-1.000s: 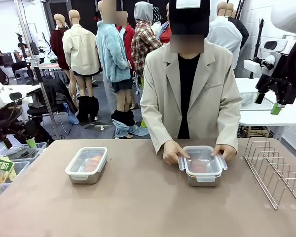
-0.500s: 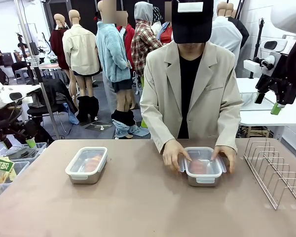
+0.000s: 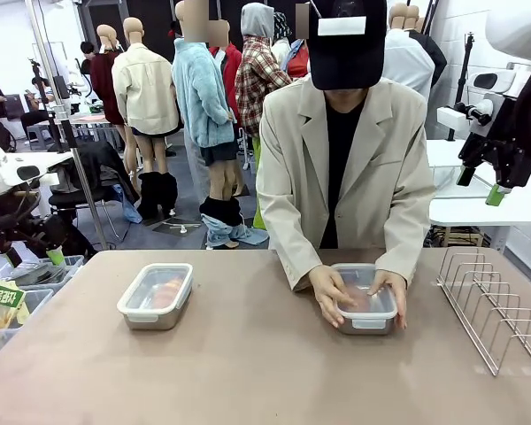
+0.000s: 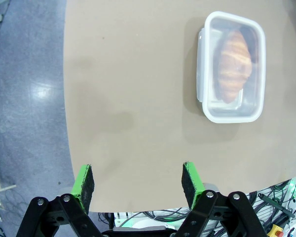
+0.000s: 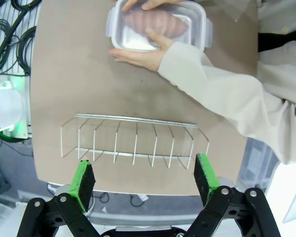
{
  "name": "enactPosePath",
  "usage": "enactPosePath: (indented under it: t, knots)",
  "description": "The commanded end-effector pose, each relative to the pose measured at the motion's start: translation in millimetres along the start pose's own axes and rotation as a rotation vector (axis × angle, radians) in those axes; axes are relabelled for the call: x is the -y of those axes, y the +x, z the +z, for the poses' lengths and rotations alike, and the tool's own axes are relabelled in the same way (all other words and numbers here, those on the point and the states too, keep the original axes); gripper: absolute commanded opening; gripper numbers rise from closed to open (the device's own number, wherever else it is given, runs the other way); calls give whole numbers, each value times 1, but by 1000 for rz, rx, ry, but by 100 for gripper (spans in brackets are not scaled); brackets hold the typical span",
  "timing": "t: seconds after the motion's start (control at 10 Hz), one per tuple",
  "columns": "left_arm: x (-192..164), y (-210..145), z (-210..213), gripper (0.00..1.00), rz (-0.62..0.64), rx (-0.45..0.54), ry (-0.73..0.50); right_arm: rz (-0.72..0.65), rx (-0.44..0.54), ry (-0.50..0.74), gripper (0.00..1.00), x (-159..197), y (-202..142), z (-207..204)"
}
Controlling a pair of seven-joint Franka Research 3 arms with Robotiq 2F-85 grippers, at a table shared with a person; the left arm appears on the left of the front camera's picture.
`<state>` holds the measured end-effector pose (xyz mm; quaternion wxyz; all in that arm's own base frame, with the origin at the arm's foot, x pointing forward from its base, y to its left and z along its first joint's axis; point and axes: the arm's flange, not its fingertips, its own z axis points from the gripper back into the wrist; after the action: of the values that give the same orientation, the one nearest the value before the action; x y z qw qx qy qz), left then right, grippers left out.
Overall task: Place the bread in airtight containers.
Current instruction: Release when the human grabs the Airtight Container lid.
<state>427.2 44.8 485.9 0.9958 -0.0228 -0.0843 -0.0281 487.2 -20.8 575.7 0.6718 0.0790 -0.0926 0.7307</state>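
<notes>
Bread [image 4: 233,64] lies inside the lidded left container [image 3: 156,296] on the tabletop [image 3: 248,372]. Another roll [image 5: 155,20] sits in the right container [image 3: 365,310], whose lid the person's hands [image 3: 329,292] press from both sides. A wire rack [image 3: 496,310] stands far right. Both grippers, left [image 4: 138,181] and right [image 5: 144,177], hang above with jaws wide, holding nothing.

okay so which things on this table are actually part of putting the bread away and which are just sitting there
Part of the job:
- lidded container with bread inside
- second container, bread inside, person's hands pressing its lid

Just lying about:
- wire rack
- bin of packets beside the table
</notes>
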Motion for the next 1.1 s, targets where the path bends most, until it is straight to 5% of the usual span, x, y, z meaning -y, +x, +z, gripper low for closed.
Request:
enactPosePath:
  t: [0.0,1.0]
  knots:
    - [0,1,0,92,12,9,1,7,13,6,100,-3,0,-1]
    - [0,1,0,92,12,9,1,7,13,6,100,-3,0,-1]
